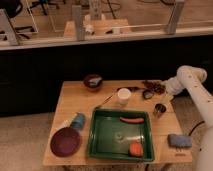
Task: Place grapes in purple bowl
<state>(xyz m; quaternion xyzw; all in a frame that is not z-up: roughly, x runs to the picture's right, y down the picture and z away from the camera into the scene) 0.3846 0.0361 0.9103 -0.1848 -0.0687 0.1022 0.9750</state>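
Observation:
The grapes [153, 85], a small dark reddish-brown cluster, lie on the wooden table [75, 102] near its back right corner. My gripper [161, 91] is at the end of the white arm [187, 80], low over the table just right of the grapes, close to or touching them. The purple bowl [65, 142], wide and shallow, sits at the front left corner, far from the gripper, with nothing in it.
A green tray [102, 145] in the middle front holds a long orange-red piece [131, 120] and an orange lump [135, 148]. Also here are a white cup [124, 95], a black looped object [148, 93], a metal cup [160, 109], a reddish-brown bowl [93, 81], a blue cup [77, 120] and a blue sponge [178, 140].

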